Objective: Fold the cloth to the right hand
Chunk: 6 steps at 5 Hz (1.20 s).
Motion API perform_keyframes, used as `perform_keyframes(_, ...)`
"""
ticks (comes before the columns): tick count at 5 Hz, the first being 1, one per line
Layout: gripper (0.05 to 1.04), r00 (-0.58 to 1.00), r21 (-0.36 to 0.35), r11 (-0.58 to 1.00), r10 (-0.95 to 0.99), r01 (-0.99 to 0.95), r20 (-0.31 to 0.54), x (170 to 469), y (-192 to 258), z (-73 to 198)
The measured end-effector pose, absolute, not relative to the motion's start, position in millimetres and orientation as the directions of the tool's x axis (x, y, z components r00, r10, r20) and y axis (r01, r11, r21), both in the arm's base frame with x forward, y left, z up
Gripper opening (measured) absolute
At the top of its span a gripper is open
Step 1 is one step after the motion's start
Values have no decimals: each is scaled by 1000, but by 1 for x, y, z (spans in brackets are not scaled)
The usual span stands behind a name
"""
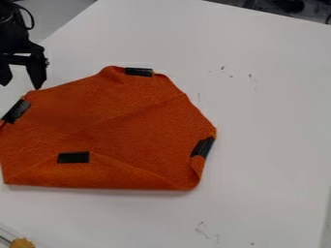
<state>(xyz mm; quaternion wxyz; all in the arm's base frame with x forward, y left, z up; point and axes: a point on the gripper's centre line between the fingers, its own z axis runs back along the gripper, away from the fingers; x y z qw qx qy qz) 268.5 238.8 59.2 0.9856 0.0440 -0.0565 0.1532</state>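
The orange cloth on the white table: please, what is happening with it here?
A black robot gripper is at the upper left edge of the orange cloth, with its fingers apart and nothing between them. I cannot tell if one fingertip touches the cloth. The cloth lies on the white table, with its near side folded up over itself; a black strip is on that flap. The task is to fold it to the right.

Orange cloth (123, 121), partly folded, near open jaws (21, 80)
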Motion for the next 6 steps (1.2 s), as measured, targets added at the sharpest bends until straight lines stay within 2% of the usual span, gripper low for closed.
perform_keyframes(2, 999, 942, 88, 942, 315, -325, 116, 247, 255, 47)
perform_keyframes(3, 999, 943, 80, 941, 322, -328, 80, 238, 258, 33)
perform_keyframes(5, 1000, 943, 61, 942, 329, -331, 41, 235, 263, 9)
perform_keyframes(6, 956, 945, 64, 943, 325, -328, 44, 238, 267, 6)
